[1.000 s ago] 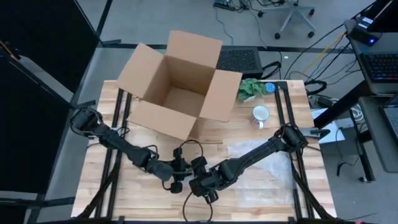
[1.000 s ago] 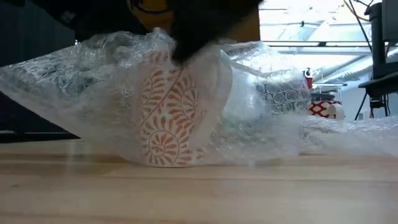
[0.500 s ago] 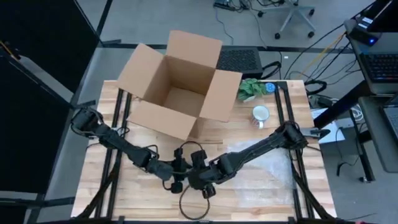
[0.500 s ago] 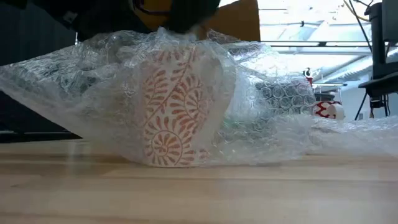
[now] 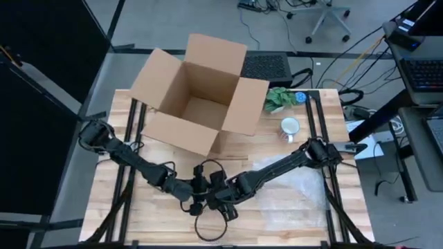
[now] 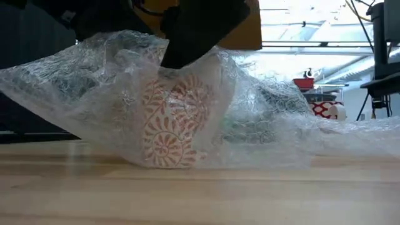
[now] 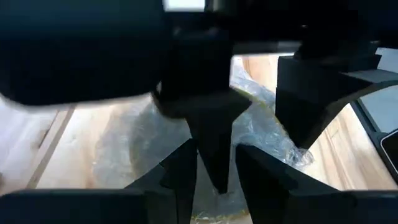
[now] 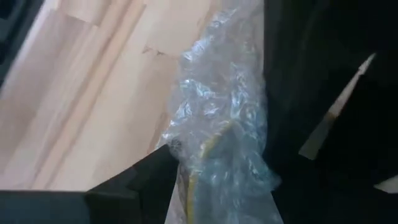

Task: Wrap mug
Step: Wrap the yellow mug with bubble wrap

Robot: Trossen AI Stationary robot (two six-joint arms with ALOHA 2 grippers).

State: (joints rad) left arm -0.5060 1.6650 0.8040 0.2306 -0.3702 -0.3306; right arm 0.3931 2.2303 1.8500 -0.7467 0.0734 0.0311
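I have the mug [image 6: 175,122] standing near the front edge of the table [image 5: 138,221], left of centre, already under a loose sheet of wrap [image 6: 262,119]. In the low view it stands roughly upright, leaning slightly, with its long axis near vertical and its patterned side toward that camera.

Both grippers meet right over it. The left gripper [image 5: 197,195] comes in from the left, and the right gripper [image 5: 225,200] reaches across from the far right, so the mug sits between and just below them. Neither arm is clearly the nearer.

In the right wrist view the wrap [image 8: 217,130] runs between that arm's fingers, and I judge them open around it. The left wrist view is crowded with dark parts (the other arm's among them), so I cannot tell whether the left fingers are spread or closed.

Most of the loose wrap trails right, over bare table. The box [image 5: 197,93] stands well behind, and a second mug [image 5: 290,127] lies well apart, so I have room to fold rightward or forward.
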